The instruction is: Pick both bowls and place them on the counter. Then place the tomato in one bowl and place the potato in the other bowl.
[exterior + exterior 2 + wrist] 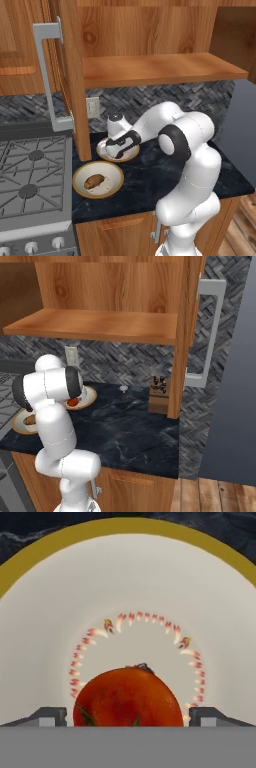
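Two bowls rest on the table [165, 175] right of the stove [30, 185]. The near bowl [98, 180] holds the potato [93, 181]; the far bowl [125, 587], behind it, holds the tomato [128, 697].

We see a grey stove [30, 185] with knobs [31, 247] at left, a wooden shelf [160, 69] above, a wall outlet [93, 106] on the herringbone backsplash [125, 363], and a knife block [159, 393] beside an open cabinet door [186, 331].
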Robot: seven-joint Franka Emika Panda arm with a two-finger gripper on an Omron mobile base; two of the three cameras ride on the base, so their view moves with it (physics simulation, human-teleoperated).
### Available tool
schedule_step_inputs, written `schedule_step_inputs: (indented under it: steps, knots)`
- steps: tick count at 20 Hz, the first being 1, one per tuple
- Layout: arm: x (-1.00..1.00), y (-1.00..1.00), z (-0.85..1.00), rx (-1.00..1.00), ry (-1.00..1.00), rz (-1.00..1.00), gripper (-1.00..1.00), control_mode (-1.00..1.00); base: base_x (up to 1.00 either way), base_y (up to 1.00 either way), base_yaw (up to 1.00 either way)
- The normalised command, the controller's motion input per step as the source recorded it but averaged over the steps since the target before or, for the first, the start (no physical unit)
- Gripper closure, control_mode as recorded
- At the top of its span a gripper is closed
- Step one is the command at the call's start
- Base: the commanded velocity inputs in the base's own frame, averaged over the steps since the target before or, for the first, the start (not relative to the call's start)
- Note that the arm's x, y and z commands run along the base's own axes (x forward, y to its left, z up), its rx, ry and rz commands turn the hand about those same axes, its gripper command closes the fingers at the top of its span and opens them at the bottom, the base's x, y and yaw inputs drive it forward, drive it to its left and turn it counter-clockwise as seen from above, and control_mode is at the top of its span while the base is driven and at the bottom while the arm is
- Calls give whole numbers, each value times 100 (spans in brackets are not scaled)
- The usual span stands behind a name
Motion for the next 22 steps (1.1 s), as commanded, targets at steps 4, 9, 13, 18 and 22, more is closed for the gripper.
schedule_step_inputs:
  steps: [4, 9, 13, 18, 22]
  knots:
    - [-10, -11, 18, 0, 0, 0, -100, -100, 0, 0, 0]
    - [-11, -12, 23, 0, 0, 0, -100, -100, 0, 0, 0]
    - [-25, -10, 25, 0, 0, 0, -100, -100, 0, 0, 0]
    - [-50, -8, 23, 3, -6, 0, -100, -100, 0, 0, 0]
    - [-48, -12, 33, 3, -12, 0, -100, -100, 0, 0, 0]
